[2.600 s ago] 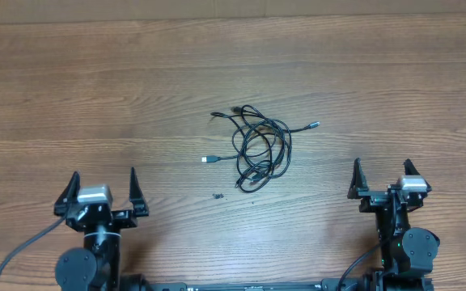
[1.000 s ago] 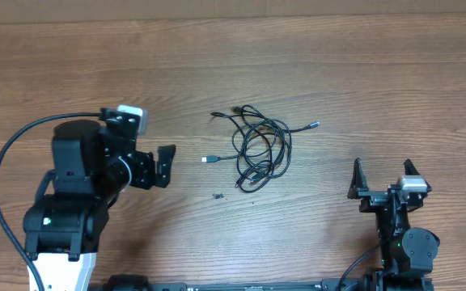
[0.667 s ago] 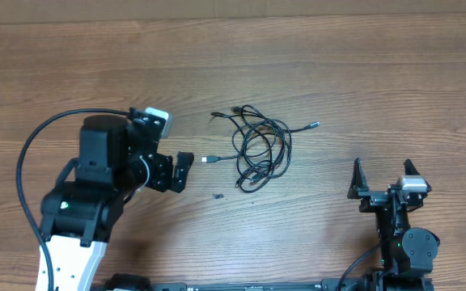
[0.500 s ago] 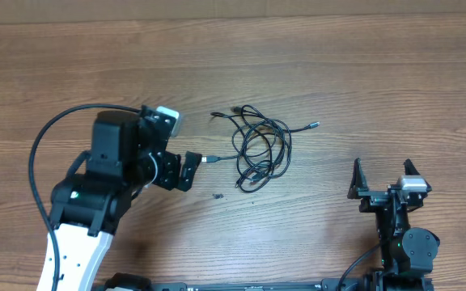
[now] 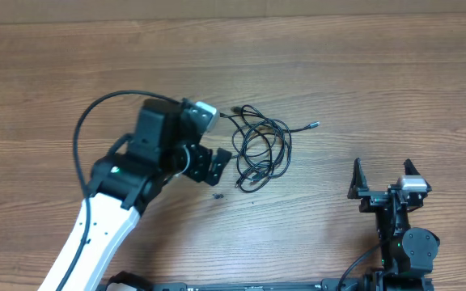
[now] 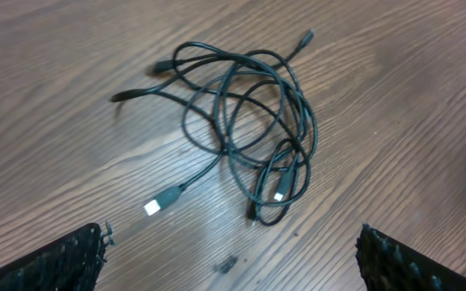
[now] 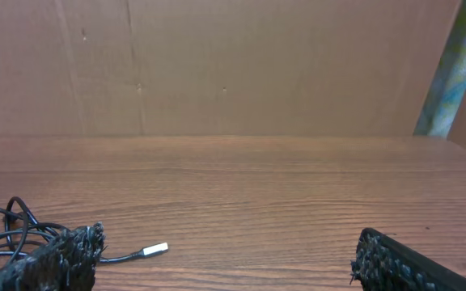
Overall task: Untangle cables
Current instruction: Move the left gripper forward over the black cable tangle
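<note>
Left gripper (image 5: 215, 164), fingers spread and empty, is arriving over the cables (image 5: 262, 150) from its parked spot; right gripper (image 5: 382, 175) is idling, also released, so untangling is only now starting.

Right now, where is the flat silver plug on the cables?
Left wrist view: the silver plug lies just ahead of the open left gripper, at the lower left of the cables.
</note>
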Controlling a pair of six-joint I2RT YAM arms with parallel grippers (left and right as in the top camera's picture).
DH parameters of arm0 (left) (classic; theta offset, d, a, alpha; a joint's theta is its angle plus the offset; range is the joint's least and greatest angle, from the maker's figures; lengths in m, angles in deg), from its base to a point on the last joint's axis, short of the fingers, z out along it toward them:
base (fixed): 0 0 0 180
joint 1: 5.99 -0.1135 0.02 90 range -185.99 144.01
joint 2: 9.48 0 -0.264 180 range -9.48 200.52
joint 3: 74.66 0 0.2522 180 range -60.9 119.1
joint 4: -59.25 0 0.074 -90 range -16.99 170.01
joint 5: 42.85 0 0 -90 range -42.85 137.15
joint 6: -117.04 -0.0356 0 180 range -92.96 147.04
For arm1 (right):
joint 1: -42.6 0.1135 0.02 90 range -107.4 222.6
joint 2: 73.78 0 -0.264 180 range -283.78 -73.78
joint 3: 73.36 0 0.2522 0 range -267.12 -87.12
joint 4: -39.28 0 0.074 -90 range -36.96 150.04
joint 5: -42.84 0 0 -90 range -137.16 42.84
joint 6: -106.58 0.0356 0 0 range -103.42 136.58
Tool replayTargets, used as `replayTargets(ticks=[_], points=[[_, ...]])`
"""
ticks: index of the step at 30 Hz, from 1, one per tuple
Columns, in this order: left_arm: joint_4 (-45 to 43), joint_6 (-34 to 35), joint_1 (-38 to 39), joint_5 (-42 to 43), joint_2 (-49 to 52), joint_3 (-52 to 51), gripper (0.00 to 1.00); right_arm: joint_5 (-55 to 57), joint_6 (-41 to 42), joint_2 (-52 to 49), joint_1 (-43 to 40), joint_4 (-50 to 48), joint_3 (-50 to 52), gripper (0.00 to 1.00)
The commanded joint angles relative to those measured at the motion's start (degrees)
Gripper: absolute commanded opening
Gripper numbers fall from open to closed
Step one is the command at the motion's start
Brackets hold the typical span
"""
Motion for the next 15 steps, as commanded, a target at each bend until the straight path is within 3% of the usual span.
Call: replayTargets(ticks=[1,15], points=[[-2.1,3.0,1.7,0.7,3.0,1.4,1.00,-0.4,-0.2,0.0,-0.1,-0.3,0.6,1.00],[-12.2,4.5,6.4,2.4,10.8,1.4,1.00,-0.4,-0.2,0.0,-0.1,-0.3,0.6,1.00]])
